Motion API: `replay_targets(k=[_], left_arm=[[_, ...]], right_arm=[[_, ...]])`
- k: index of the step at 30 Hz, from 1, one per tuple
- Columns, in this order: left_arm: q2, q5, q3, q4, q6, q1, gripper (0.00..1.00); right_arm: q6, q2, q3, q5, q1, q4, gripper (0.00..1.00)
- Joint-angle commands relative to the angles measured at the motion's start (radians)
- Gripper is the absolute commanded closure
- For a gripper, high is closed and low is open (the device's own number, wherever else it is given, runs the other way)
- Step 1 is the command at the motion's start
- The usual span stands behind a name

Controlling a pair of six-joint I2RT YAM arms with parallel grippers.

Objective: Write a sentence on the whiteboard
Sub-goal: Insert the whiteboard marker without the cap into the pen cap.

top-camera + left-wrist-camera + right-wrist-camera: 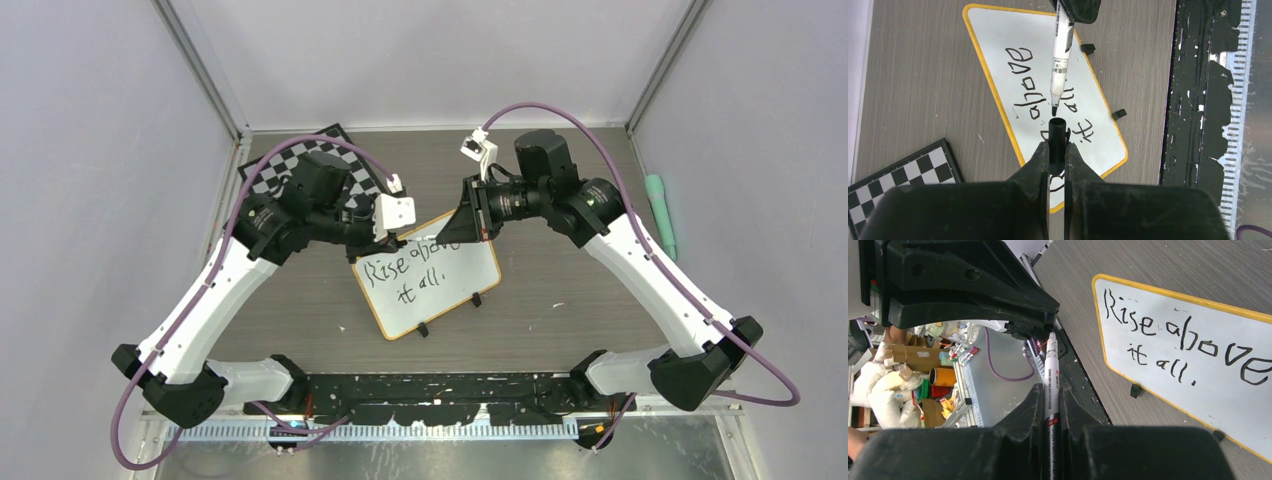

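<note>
The whiteboard [440,290] lies tilted on the table, yellow-rimmed, with two black feet clips on its near edge. The sentence [405,268] "Rise above it all." runs across it in two black lines. In the left wrist view my left gripper [1057,147] is shut on a black marker cap [1057,132], held over the whiteboard [993,35]. My right gripper [1050,390] is shut on the white marker [1051,365]. The bare tip of the marker [1061,50] points at the cap's mouth, a small gap away. In the top view the left gripper [398,232] and right gripper [462,224] face each other above the board's far edge.
A black-and-white chessboard [285,165] lies at the far left under the left arm. A teal pen-like object [660,215] rests by the right wall. A black paint-flecked strip [440,395] runs along the near table edge between the arm bases.
</note>
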Motion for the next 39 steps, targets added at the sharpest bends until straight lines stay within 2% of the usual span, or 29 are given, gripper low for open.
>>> replay_targets(k=[1,17,26,32,39], left_arm=[[0.002,0.034,0.03,0.016,-0.015,-0.009,1.0],[0.029,0.002,0.038,0.039,-0.036,-0.033,1.0],[0.032,0.05,0.054,0.029,-0.05,-0.04,1.0],[0.054,0.004,0.097,0.024,-0.021,-0.072,1.0],[0.1,-0.107,0.142,0.033,0.008,-0.173,1.0]], right_arm=[[-0.007,0.004,0.015,-0.007,0.009,0.023,1.0],[-0.037,0.021,0.015,0.01,0.028,0.0,1.0],[-0.053,0.037,0.014,0.051,0.033,-0.017,1.0],[-0.028,0.051,-0.002,0.026,0.036,-0.002,1.0],[0.003,0.068,-0.031,-0.002,0.05,0.021,1.0]])
